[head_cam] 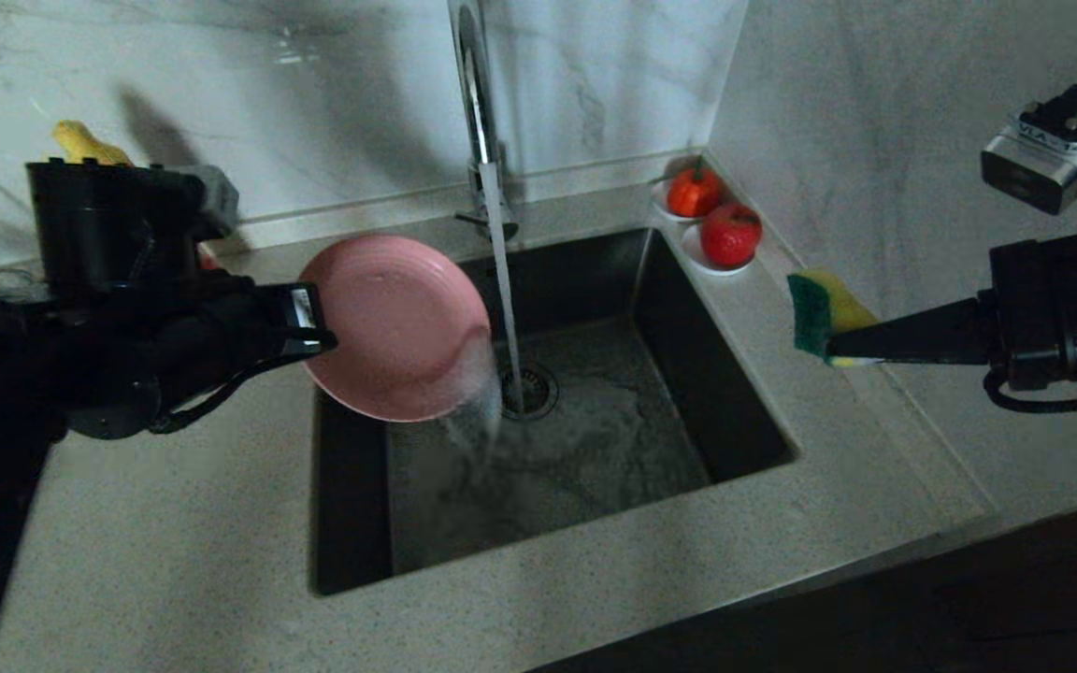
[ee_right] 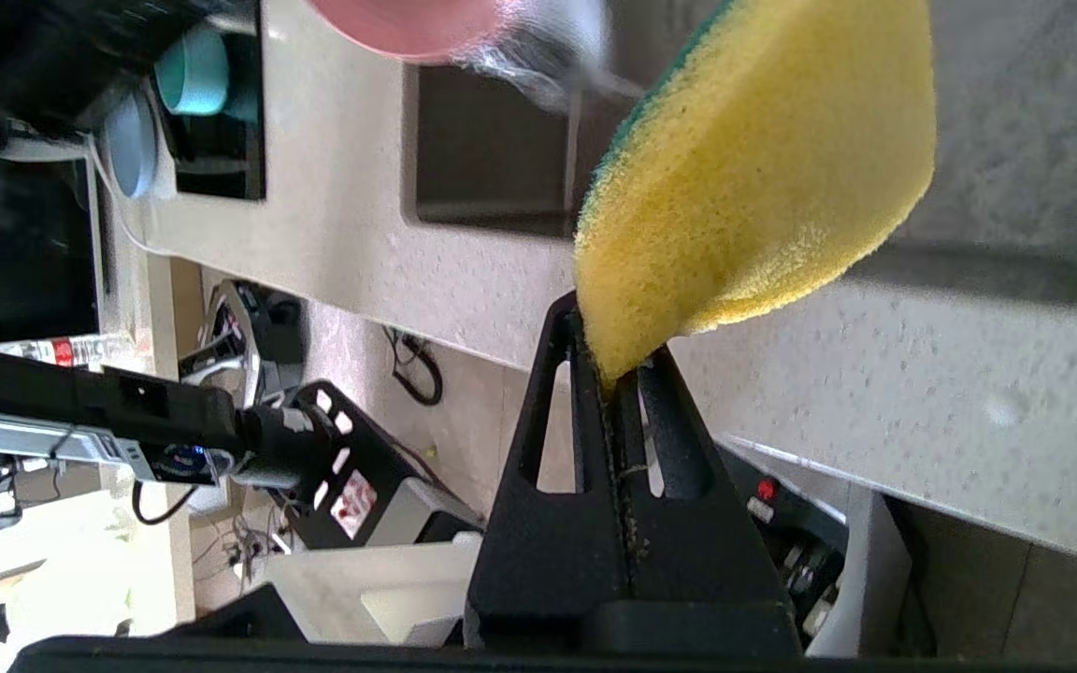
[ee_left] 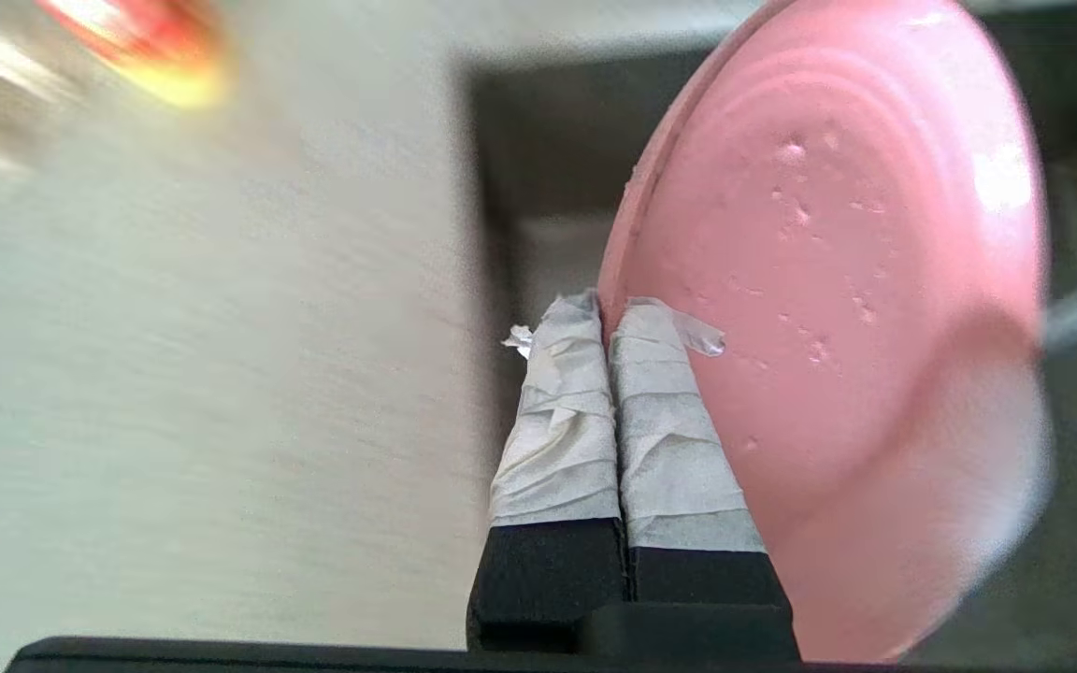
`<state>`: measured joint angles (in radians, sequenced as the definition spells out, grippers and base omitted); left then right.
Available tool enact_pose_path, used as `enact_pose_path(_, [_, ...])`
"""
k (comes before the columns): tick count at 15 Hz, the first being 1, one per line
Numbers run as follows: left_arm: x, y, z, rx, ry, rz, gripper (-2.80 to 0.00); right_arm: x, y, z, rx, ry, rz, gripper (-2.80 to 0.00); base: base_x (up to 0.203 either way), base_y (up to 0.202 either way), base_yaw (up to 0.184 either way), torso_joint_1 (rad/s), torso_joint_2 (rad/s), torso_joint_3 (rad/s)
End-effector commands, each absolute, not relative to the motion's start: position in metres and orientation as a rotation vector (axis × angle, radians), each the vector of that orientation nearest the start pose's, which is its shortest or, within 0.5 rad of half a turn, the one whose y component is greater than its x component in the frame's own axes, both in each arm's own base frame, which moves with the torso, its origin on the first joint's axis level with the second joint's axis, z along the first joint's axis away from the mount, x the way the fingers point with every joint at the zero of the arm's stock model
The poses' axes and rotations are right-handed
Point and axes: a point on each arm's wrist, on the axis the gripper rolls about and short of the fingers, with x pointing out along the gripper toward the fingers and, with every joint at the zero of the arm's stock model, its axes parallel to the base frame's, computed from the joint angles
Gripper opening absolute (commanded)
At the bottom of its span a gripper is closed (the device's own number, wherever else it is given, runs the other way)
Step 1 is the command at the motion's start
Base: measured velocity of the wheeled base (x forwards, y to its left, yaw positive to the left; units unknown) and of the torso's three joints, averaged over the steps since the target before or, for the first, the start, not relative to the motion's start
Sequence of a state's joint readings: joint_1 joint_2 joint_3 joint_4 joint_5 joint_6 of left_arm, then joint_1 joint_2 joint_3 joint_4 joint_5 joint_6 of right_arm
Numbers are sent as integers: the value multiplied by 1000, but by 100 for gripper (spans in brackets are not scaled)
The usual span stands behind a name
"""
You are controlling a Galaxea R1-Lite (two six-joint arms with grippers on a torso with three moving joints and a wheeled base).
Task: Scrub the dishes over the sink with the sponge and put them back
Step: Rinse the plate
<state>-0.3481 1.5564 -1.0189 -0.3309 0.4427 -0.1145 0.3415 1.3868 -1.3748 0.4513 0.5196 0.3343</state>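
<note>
Plate: we hold the pink plate (head_cam: pixel 395 324) by its rim, tilted under the tap's running water (head_cam: pixel 507 308), over the sink (head_cam: pixel 595 449).
Progress: we judge this a rinse or wetting; putting it back and the bowl remain.
Left tool (ee_left: pixel 615 318): clamped together on the plate's edge.
Right tool (ee_right: pixel 621 374): pinched on the sponge (head_cam: pixel 821 311), above the desk (head_cam: pixel 174 523), well apart from the plate.

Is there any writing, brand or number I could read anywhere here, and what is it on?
Grey box on the right arm: printed letters, too blurred to read.
Label on the left gripper: too small to read.
Red-and-white sticker on the equipment below the counter: unreadable.
Nothing else legible.
</note>
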Motion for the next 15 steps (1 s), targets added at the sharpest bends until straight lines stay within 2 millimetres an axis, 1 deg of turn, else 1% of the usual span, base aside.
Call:
enact_pose_path(1, [252, -78, 273, 30, 124, 156, -280, 191, 80, 319, 353, 633, 756, -280, 0, 0, 0, 0, 0, 0])
enact_pose_path(5, [238, -72, 291, 187, -17, 220, -280, 187, 79, 308, 355, 669, 747, -280, 0, 0, 0, 0, 0, 0])
enact_pose_path(8, [231, -69, 302, 299, -214, 286, -280, 183, 77, 305, 354, 677, 746, -280, 0, 0, 0, 0, 0, 0])
enact_pose_path(10, [230, -69, 302, 330, -317, 325, -280, 183, 77, 304, 352, 678, 746, -280, 0, 0, 0, 0, 0, 0])
enact_pose_path(11, [229, -69, 301, 338, -335, 326, -280, 184, 77, 304, 351, 677, 745, -280, 0, 0, 0, 0, 0, 0])
enact_pose_path(14, [221, -68, 310, 328, -416, 275, -280, 185, 78, 303, 352, 682, 743, -280, 0, 0, 0, 0, 0, 0])
enact_pose_path(15, [214, -68, 314, 321, -442, 264, -280, 185, 78, 304, 350, 680, 744, -280, 0, 0, 0, 0, 0, 0])
